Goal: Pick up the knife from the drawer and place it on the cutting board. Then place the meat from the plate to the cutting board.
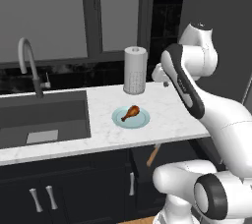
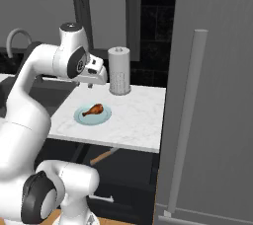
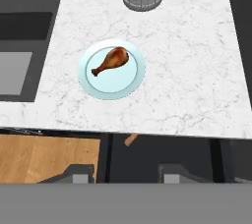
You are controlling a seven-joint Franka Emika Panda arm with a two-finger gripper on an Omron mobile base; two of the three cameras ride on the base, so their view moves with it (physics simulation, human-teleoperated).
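Currently: knife (image 1: pixel 153 155) step; tool (image 2: pixel 90 85) above plate (image 3: pixel 88 83), jaw state unclear, must descend to drawer (image 2: pixel 123 169).

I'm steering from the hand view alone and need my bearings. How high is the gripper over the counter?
Observer: The gripper hangs well above the counter, nearer the robot than the paper towel roll, and it holds nothing.
Operator: What's that tan sliver under the counter edge?
Observer: It's a knife handle, slanting out of what looks like an open drawer.
Operator: Is there anything behind the sink?
Observer: A curved faucet stands at the back of the sink.
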